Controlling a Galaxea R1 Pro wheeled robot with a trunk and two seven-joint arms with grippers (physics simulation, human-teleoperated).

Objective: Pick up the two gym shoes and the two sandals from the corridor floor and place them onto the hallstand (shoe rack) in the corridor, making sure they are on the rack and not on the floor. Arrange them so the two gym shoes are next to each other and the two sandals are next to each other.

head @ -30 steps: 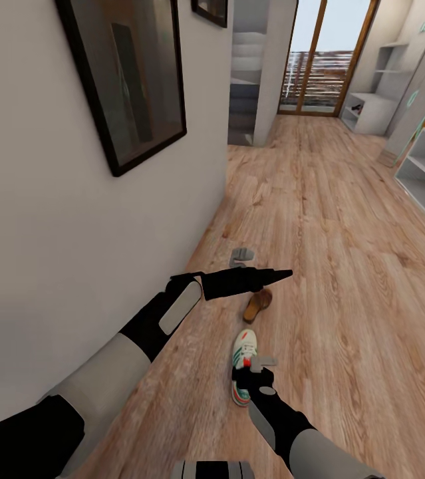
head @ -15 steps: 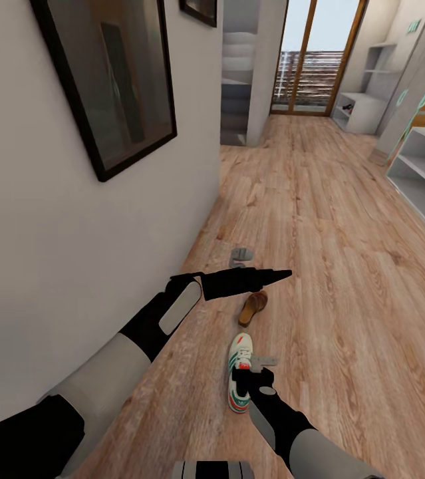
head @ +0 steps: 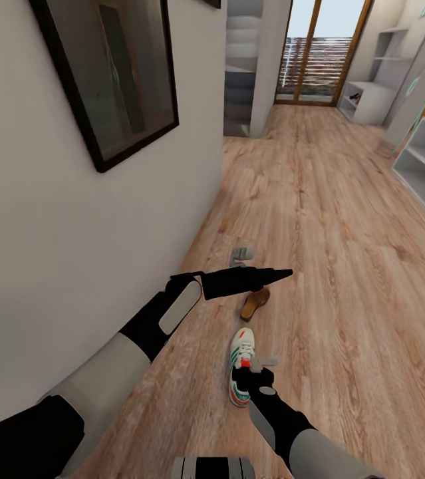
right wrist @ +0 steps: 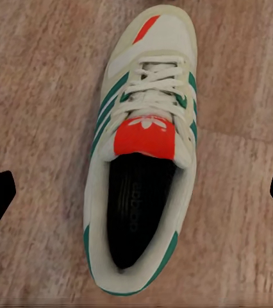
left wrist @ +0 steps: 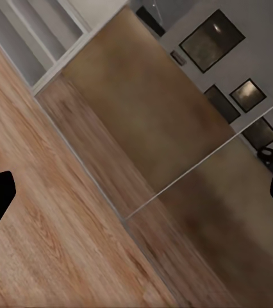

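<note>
Left gripper (head: 285, 273) points sideways to the right in the air, fingertips spread wide apart. Farther right, the right gripper (head: 260, 364) hovers straight above one gym shoe (right wrist: 143, 147) on the floor (head: 345, 279), fingers wide apart, astride its long axis; this arm is nearer.

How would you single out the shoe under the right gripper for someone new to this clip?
On the corridor floor near the left wall, the gym shoe lies under the right gripper. Unlike the brown sandal beyond, it is cream, laced, green-striped, with a red-orange tongue.
</note>
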